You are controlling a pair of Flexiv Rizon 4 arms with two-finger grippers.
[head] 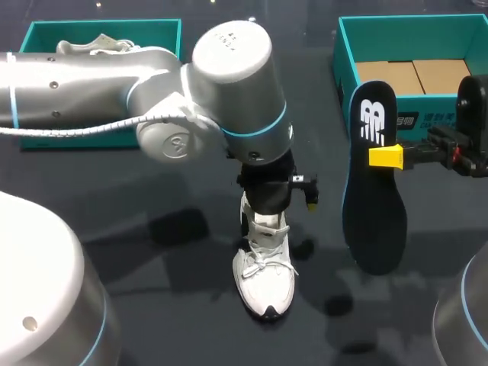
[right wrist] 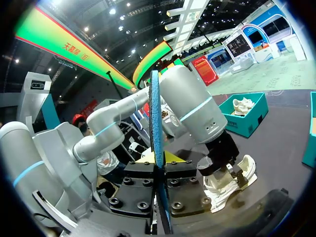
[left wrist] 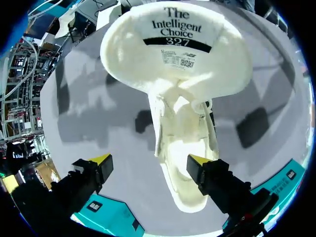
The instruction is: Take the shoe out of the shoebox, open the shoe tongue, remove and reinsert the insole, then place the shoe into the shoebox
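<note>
- The white lace-up sneaker (head: 264, 274) stands on the dark counter (head: 168, 313), outside both boxes. Its long axis runs near to far, toe towards me, heel away.
- My left claw (head: 276, 194) hangs over its heel end, fingers spread wide; the tongue flares up between them.
- My right claw (head: 379, 156) is clamped on the dark foam insole (head: 374, 221), held on edge in the air.
- The far left teal cardboard shoebox (head: 103, 23) holds another white shoe (head: 88, 44).
- The far right teal shoebox (head: 343, 57) holds brown cardboard pieces (head: 412, 76).
</note>
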